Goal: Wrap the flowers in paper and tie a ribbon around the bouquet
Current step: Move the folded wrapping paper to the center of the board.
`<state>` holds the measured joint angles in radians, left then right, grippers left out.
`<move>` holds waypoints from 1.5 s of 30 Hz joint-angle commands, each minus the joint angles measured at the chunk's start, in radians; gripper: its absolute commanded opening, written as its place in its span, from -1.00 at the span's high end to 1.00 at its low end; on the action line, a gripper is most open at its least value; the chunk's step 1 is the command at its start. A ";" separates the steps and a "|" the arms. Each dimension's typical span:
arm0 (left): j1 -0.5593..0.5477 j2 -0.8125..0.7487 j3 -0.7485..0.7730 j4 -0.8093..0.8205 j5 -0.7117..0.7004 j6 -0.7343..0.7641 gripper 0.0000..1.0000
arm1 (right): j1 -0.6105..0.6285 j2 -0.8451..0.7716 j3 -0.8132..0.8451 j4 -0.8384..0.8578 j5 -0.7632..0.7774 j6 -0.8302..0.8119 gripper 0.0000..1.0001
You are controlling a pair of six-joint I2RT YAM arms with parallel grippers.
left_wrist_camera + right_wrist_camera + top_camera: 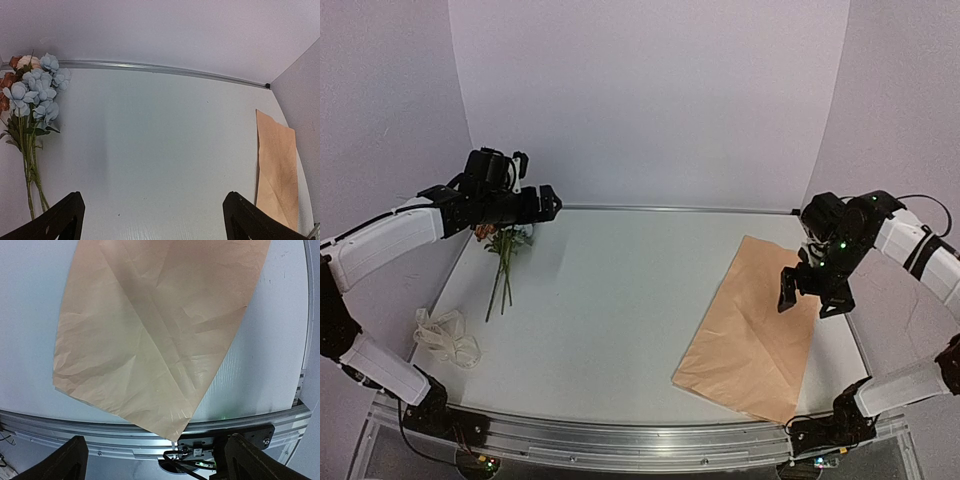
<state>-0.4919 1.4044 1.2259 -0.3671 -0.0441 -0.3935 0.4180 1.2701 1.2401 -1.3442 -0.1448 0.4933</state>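
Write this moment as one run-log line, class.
left gripper: open, near flowers | right gripper: open, over paper | ribbon: loose, unused | flowers: unwrapped

the paper [150,335] is matt tan kraft, creased and lightly crinkled, on a smooth white tabletop [620,300] with a faint sheen and a brushed metal rail [100,437] along its edge. the flowers [35,95] look like soft cloth petals on plastic stems, the ribbon [445,335] a limp cream fabric.

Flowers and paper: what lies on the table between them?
Only bare table lies between the flowers and the paper, as the top external view shows.
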 commanded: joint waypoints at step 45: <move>-0.103 0.341 -0.111 0.345 0.406 -0.252 -0.99 | -0.473 0.422 -0.341 0.723 -0.386 0.257 -0.97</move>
<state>-0.5850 1.7186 1.0832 -0.0647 0.3419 -0.6307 -0.0706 1.6024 0.8339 -0.6509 -0.4665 0.7432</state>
